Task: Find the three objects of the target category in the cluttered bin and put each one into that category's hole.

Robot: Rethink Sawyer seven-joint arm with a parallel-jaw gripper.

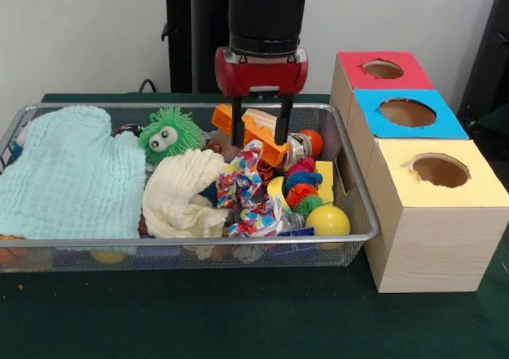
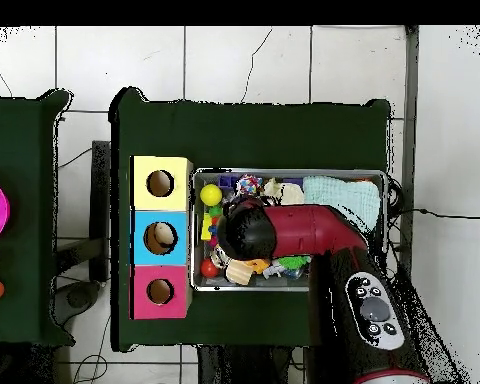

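Note:
The wire mesh bin [image 1: 199, 240] lies on the green table, full of clutter. My gripper [image 1: 261, 138] hangs over its back right part. It is open, with both fingers above and in front of an orange and white thing [image 1: 253, 130] that lies tilted on the pile. I cannot tell whether this is the striped plush. The wooden box with the red-surrounded hole [image 1: 382, 68] stands at the far end of the row to the right of the bin. In the overhead view the arm [image 2: 284, 232] hides the gripper, and the red hole [image 2: 160, 291] is left of the bin [image 2: 289, 172].
A light blue cloth [image 1: 67, 172] and a cream cloth [image 1: 183, 192] cover the left and middle of the bin. A green fuzzy toy with eyes [image 1: 169, 134], patterned fabric [image 1: 246, 192], spiky balls [image 1: 302, 185] and a yellow ball [image 1: 327, 220] lie there. The blue hole [image 1: 407, 112] and yellow hole [image 1: 439, 169] are nearer.

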